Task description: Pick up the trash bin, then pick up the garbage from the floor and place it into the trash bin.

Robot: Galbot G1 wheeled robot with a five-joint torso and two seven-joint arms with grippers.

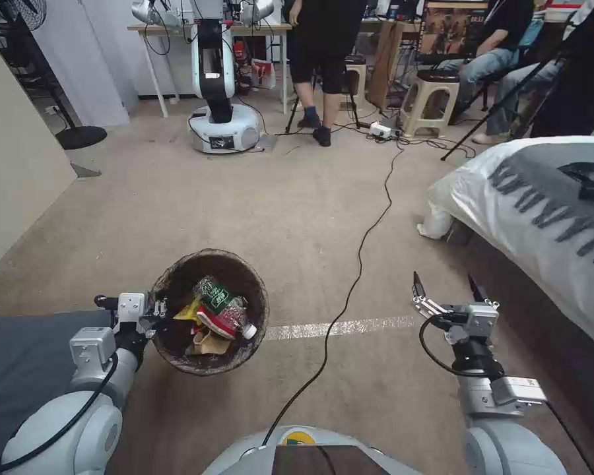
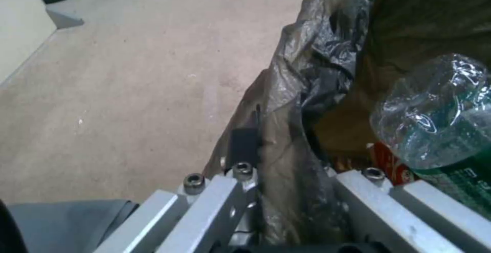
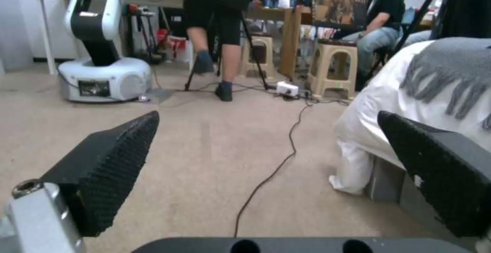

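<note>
Bin [image 1: 178,356]: dark brown-black bag over rim; litter [image 1: 219,315] inside: green label, red-and-white carton, yellow wrapper, tan paper; carpet [image 1: 290,211]: beige, with pale tape stripe [image 1: 340,326]; bedspread [image 1: 548,198]: white with grey fringed pattern; cable [image 1: 366,231]: black

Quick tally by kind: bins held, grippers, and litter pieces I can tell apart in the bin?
Trash bin: 1, clamped by the left gripper
Grippers: 2, the right gripper open and empty
Litter pieces: 4 (plastic bottle, red wrapper, yellow wrapper, tan paper bag)
Total: 7
</note>
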